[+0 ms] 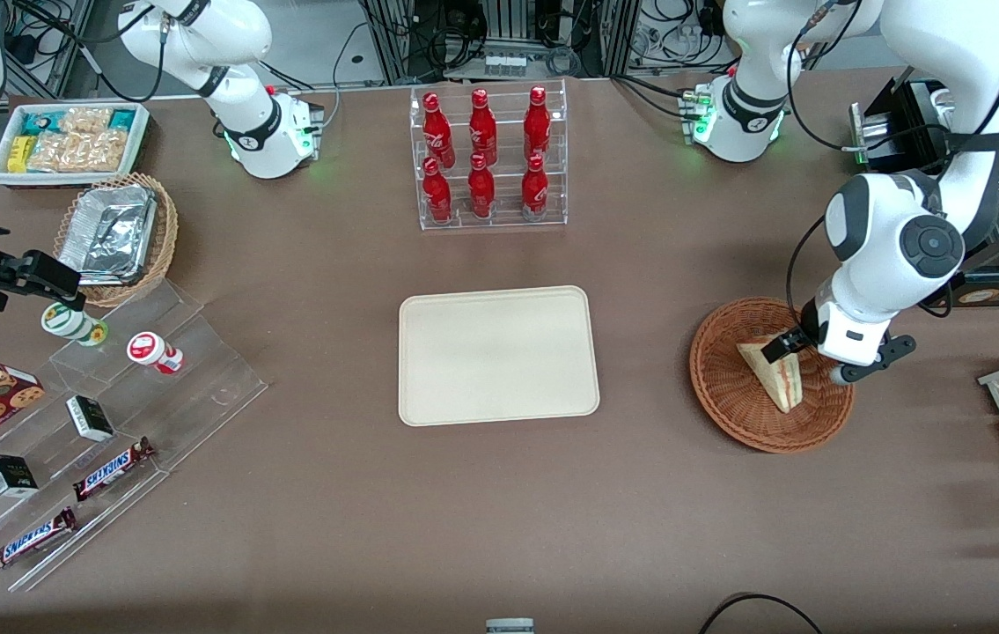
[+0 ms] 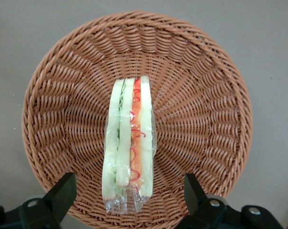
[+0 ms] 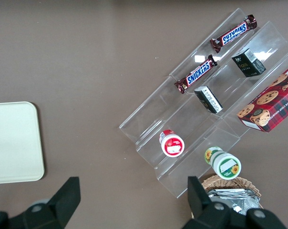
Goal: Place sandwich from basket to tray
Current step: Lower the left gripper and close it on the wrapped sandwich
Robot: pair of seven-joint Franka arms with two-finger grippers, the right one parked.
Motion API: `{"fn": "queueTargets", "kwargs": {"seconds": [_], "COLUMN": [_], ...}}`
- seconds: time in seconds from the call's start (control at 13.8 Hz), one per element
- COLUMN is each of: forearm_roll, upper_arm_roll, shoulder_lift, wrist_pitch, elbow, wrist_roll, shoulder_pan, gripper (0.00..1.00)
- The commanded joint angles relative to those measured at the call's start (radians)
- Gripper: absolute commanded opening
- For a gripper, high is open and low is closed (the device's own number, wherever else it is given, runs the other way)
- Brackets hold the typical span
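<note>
We look over a brown table (image 1: 305, 493) with the cream tray (image 1: 497, 355) lying flat near its middle. Toward the working arm's end of the table sits the round woven basket (image 1: 732, 401), well apart from the tray. In the basket lies the sandwich (image 1: 772, 374), a wrapped wedge resting on its side, its pale bread and its green and red filling showing edge-on from the wrist camera (image 2: 128, 148). It lies near the middle of the basket floor, with wicker (image 2: 201, 95) bare all round it.

The gripper (image 1: 785, 345) hangs over the basket, well above the sandwich. From the wrist we see its two fingers (image 2: 63, 193) spread wide, one on each side of the wedge and clear of it, so nothing is pinched.

Near the table's edge farthest from the front camera stands a clear rack of red bottles (image 1: 486, 154).
</note>
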Motion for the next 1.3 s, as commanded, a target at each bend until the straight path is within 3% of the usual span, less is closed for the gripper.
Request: {"fn": "queueTargets", "kwargs": {"seconds": [0.0, 0.51, 0.58, 0.65, 0.72, 0.8, 1.23], "forearm_roll": [0.011, 0.011, 0.011, 0.011, 0.012, 0.012, 0.012], "upper_arm_roll": [0.0, 0.0, 0.0, 0.0, 0.0, 0.0, -0.024], "shoulder_lift": [0.034, 0.116, 0.121, 0.121, 0.118, 0.115, 0.037], "wrist_pitch": [0.02, 0.087, 0.089, 0.087, 0.086, 0.078, -0.141], "elbow": [0.005, 0.01, 0.01, 0.008, 0.008, 0.007, 0.077], "wrist_roll": [-0.023, -0.023, -0.026, -0.026, -0.026, -0.023, 0.035], "shoulder_pan": [-0.005, -0.005, -0.005, -0.004, -0.004, -0.004, -0.007], "gripper": [1.0, 1.0, 0.88, 0.43, 0.12, 0.0, 0.0]}}
